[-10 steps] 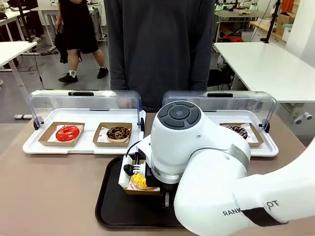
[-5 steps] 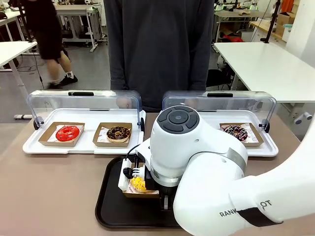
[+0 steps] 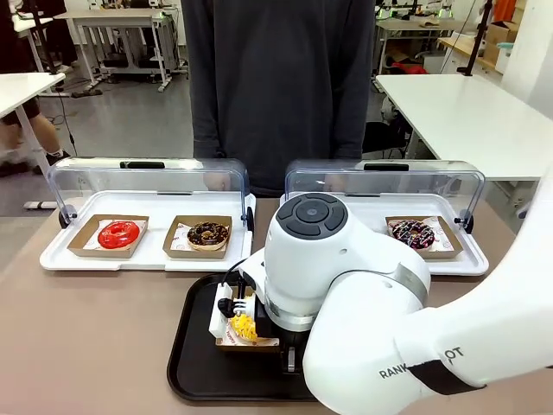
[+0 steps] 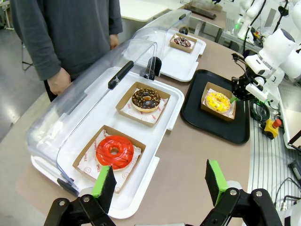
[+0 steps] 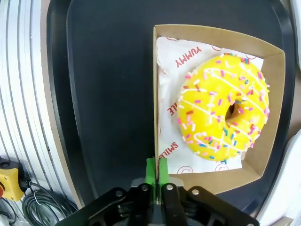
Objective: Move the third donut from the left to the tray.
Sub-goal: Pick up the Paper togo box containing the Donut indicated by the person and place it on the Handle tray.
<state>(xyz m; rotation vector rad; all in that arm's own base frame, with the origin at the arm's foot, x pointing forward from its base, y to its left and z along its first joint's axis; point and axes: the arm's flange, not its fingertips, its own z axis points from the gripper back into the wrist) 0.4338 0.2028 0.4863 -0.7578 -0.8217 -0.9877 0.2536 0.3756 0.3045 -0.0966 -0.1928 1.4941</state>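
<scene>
third donut [image 5: 222, 108] sitting in its cardboard holder [image 5: 270, 113] on the black tray [image 5: 108, 94] | right gripper [image 5: 156, 167] pads pressing together at the holder's near edge | left gripper [image 4: 160, 182] hanging spread apart, well away from tray

The white right arm [image 3: 371, 294] has a dark grey round cap, black lettering and a black cable.

1. On the black tray [image 4: 207, 125]: the yellow donut [image 4: 217, 100] in its cardboard holder [image 4: 207, 104].
2. Behind that tray, side by side: two lidded white trays [image 3: 147, 251].
3. In the left one: red donut [image 3: 118, 233] left of chocolate donut [image 3: 208, 233].
4. In the right one: another donut [image 3: 413, 232].
</scene>
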